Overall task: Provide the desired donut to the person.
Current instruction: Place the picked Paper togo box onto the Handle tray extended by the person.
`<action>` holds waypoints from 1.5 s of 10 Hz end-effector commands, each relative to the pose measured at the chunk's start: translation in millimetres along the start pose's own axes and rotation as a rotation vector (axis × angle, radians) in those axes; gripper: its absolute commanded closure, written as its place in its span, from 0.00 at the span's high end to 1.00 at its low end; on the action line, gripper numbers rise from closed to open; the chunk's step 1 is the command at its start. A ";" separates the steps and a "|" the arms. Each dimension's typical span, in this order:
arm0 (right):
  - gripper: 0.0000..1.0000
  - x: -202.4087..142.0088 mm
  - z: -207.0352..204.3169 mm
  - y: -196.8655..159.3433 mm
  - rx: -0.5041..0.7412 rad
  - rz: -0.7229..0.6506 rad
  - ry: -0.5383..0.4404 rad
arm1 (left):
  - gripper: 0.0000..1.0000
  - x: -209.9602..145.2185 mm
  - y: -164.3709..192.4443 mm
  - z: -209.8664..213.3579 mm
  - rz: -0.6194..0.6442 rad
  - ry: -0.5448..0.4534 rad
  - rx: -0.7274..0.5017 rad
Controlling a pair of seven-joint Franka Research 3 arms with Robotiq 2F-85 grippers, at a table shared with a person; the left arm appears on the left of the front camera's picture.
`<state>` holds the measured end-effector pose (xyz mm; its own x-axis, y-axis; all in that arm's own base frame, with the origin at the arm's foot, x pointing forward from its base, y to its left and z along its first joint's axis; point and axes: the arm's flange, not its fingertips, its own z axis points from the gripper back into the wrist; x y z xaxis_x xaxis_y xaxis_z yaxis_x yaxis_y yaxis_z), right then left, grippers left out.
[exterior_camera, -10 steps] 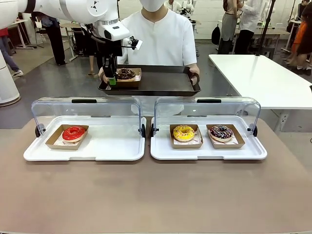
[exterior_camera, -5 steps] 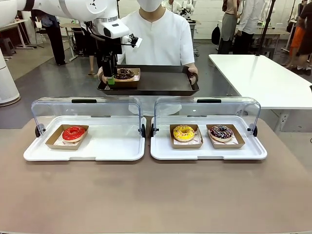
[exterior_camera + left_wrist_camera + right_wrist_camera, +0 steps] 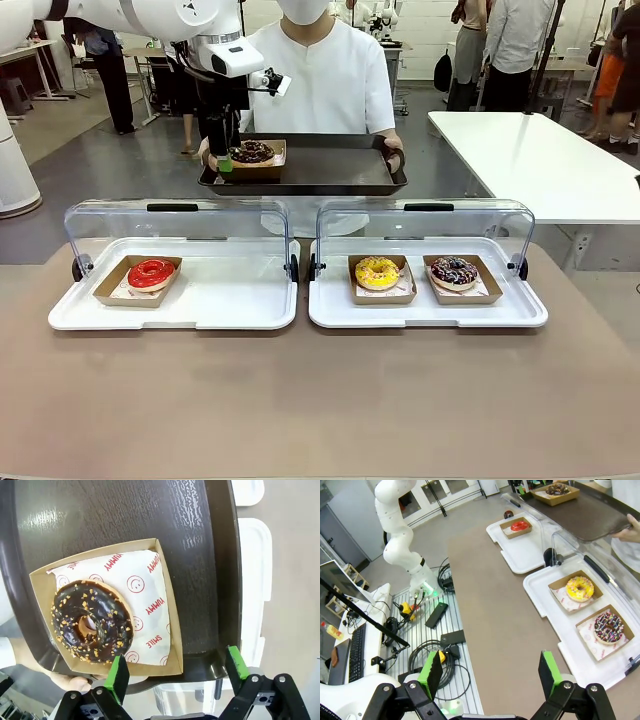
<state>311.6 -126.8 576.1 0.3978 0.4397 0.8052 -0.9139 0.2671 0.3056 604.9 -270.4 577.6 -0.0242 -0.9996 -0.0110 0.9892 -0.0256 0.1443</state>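
Note:
The person (image 3: 320,70) in a white shirt stands at the far side, holding a dark serving tray (image 3: 330,172) in both hands. A chocolate donut with nut bits (image 3: 253,151) lies in a cardboard dish at the tray's left end. My left gripper (image 3: 222,160) hangs at that dish's near left edge. In the left wrist view the donut (image 3: 92,620) rests on printed paper in the cardboard dish (image 3: 167,605), and my left gripper (image 3: 177,672) is open, its fingers level with the dish's near corner. A hand (image 3: 75,682) grips the tray's rim. My right gripper (image 3: 491,670) is open, high over the brown table.
Two white trays with raised clear lids stand on the brown table. The left tray (image 3: 230,300) holds a red donut (image 3: 151,273). The right tray (image 3: 520,312) holds a yellow donut (image 3: 377,271) and a sprinkled chocolate donut (image 3: 454,271). A white table (image 3: 540,160) stands at the back right.
The person's tray has stayed at about the same height with the chocolate donut's dish on it. My left gripper has edged up beside the dish.

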 end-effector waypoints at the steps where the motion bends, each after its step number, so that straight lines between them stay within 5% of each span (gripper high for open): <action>1: 1.00 0.1 0.6 0.2 0.007 0.000 -0.012 | 1.00 -12.0 -26.0 12.3 -0.035 -0.019 -0.006; 8: 1.00 0.1 0.6 0.2 0.007 0.000 -0.012 | 1.00 -129.5 -192.0 -16.5 -0.077 -0.159 0.078; 12: 1.00 0.1 0.6 0.2 0.007 0.000 -0.012 | 1.00 -136.1 -208.8 -13.8 0.016 -0.145 0.029; 15: 1.00 0.1 0.6 0.2 0.007 0.000 -0.012 | 1.00 -146.6 -205.5 -19.4 -0.052 -0.150 0.051</action>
<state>312.0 -126.9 575.5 0.3991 0.4392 0.8048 -0.9134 0.2670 0.3073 405.9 -120.8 531.8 -0.0849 -0.9878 0.1306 0.9802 -0.0592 0.1891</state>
